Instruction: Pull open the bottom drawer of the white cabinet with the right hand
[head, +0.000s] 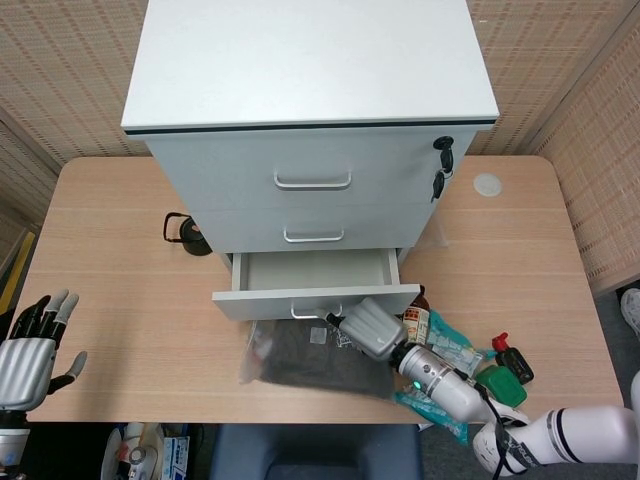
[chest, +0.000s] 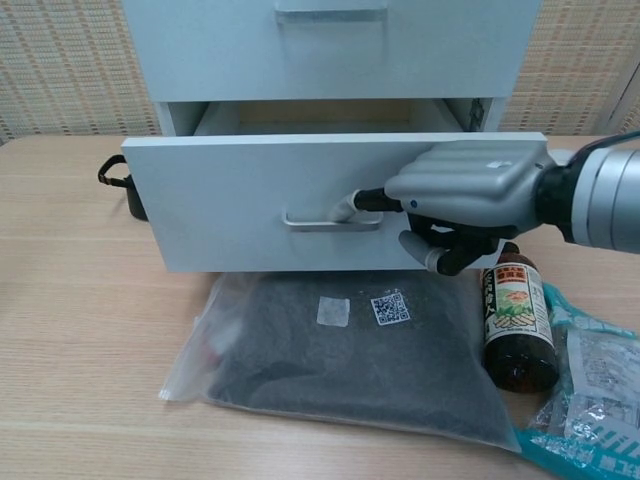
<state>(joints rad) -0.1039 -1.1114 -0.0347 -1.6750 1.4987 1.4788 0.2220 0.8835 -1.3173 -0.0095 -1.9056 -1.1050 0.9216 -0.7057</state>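
Observation:
The white cabinet (head: 310, 90) stands at the back of the table. Its bottom drawer (head: 315, 285) (chest: 260, 205) is pulled out, and the inside looks empty. My right hand (head: 367, 326) (chest: 462, 198) hooks a finger behind the drawer's metal handle (chest: 330, 217) (head: 312, 313) at its right end, with the other fingers curled below. My left hand (head: 28, 350) hovers at the table's left front edge, fingers spread, holding nothing.
A clear bag of dark grey cloth (chest: 350, 355) (head: 315, 355) lies under the drawer front. A brown bottle (chest: 516, 325), teal packets (chest: 590, 400) and a green bottle (head: 503, 375) sit to the right. A black strapped object (head: 185, 232) lies left of the cabinet.

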